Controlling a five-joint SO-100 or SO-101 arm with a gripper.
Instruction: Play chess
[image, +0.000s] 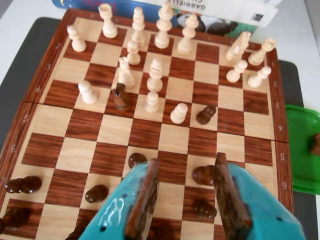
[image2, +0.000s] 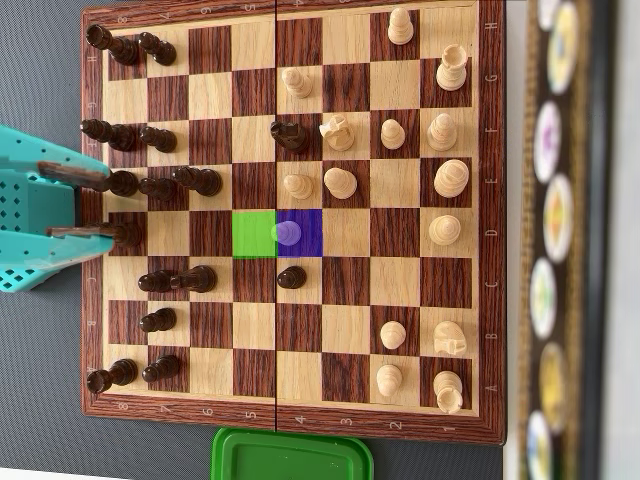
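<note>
A wooden chessboard (image: 31, 106) lies under my teal gripper (image: 186, 161), which is open and empty, low over the dark side. A dark pawn (image: 204, 175) stands just inside its right finger, and another (image: 205, 209) is nearer. White pieces fill the far rows. A white pawn (image: 178, 113) and a dark pawn (image: 206, 114) stand mid-board, with a dark knight (image: 120, 96) to their left. In the overhead view the gripper (image2: 115, 207) is at the board's (image2: 290, 420) left edge. The white pawn (image2: 288, 233) sits on a purple-marked square beside a green-marked square (image2: 254, 233).
A green tray (image: 305, 150) lies off the board's right side in the wrist view and holds a dark piece (image: 316, 144). It shows at the bottom of the overhead view (image2: 290, 455). A book (image: 150, 7) lies beyond the white side. A dark mat lies under the board.
</note>
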